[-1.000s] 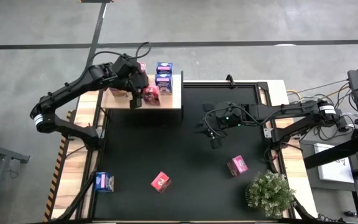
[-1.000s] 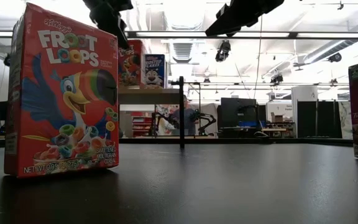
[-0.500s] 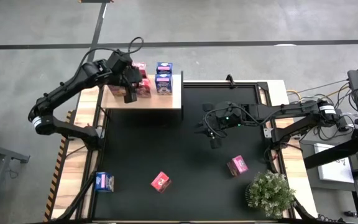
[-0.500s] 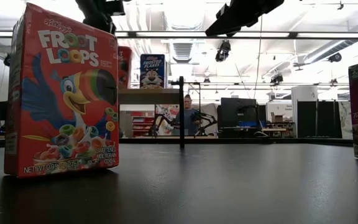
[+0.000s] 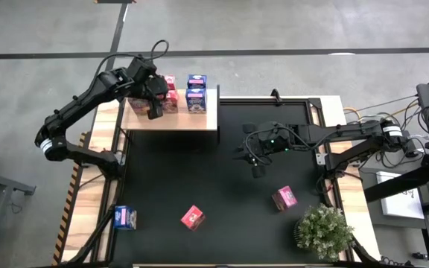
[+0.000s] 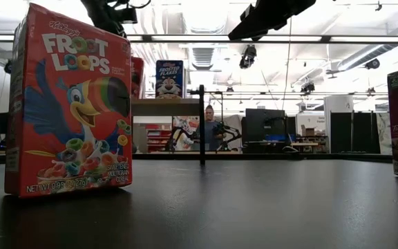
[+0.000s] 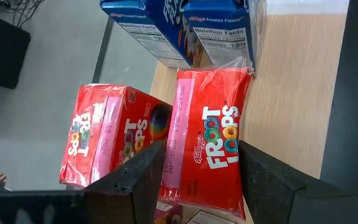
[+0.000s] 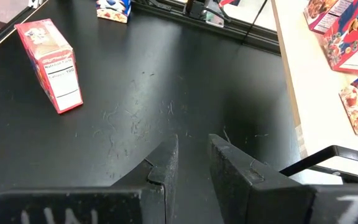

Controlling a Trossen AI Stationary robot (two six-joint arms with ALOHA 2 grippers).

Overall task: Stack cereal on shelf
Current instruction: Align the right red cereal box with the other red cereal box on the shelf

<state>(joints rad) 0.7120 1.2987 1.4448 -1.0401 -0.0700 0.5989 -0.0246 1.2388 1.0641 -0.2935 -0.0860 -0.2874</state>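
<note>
The left hand hangs over the left part of the pale wooden shelf, which stands at the back left of the black worktop. Its fingers are closed on the sides of a red cereal box. In the left wrist view this box stands upright, its narrow top toward the camera, held between the two fingers and touched by both of them. A second red box lies just beside it, toward the shelf's outer edge. Two blue boxes stand farther along the plank, close against the end of the held red box. From above, the red boxes sit right next to the left hand, and the blue boxes just to their right.

The right hand waits over the middle of the worktop, well apart from the shelf. Its fingers stand close together with a narrow gap, and nothing is held between them.

Three more boxes are down on the worktop near its front edge: a blue one at the left corner, a red one near the middle and a pink one toward the right, beside a small potted plant. In the low view the red box stands upright, its printed front to the camera.
</note>
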